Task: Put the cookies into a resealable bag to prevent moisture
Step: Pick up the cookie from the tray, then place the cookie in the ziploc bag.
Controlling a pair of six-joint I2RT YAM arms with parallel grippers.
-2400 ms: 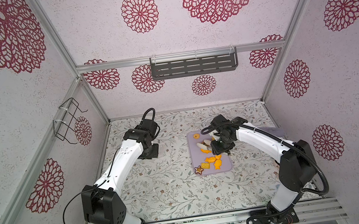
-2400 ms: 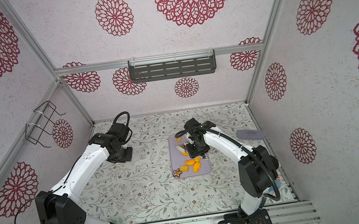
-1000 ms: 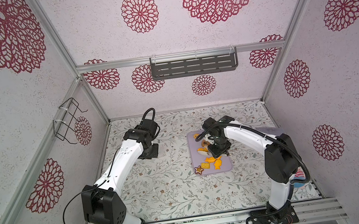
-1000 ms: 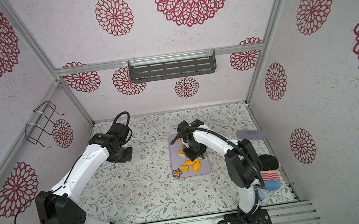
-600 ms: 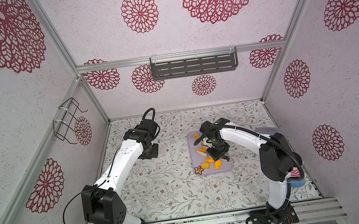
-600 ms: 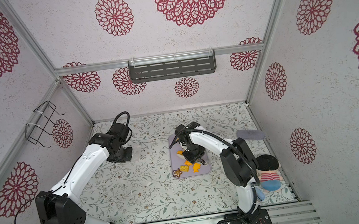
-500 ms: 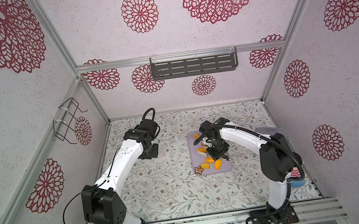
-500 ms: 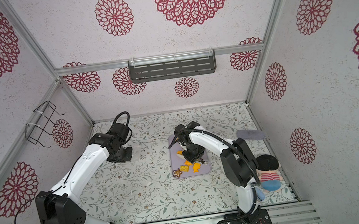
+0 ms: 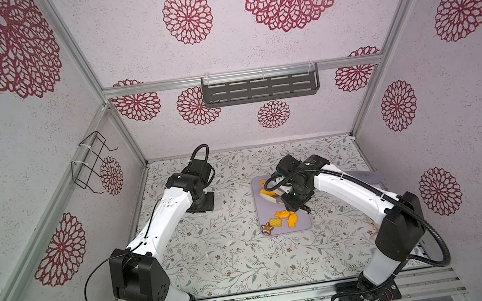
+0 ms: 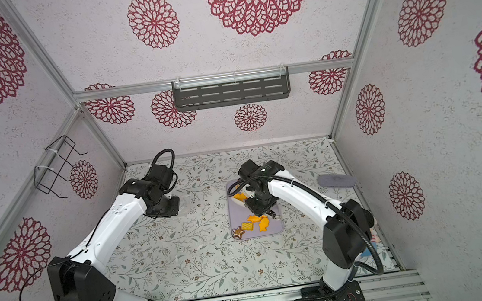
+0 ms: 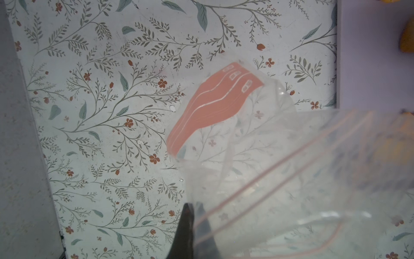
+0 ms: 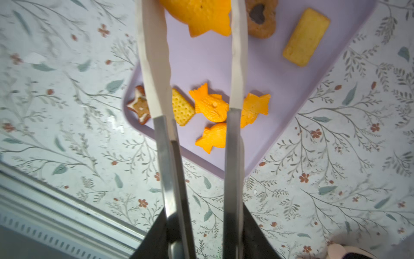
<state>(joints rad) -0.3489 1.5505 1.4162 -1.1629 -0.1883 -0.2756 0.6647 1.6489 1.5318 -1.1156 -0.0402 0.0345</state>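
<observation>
The left gripper (image 11: 193, 208) is pinching the resealable bag (image 11: 280, 168) while the right gripper (image 12: 202, 222) is clamping tongs (image 12: 161, 125) straddling a fish cookie (image 12: 201, 15) lying along them, tail pointing back toward that gripper.

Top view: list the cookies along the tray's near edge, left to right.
Brown star cookie → yellow square cracker → orange fish cookie. A second fish cookie overlaps the last two across the picture, so it is left out.
</observation>
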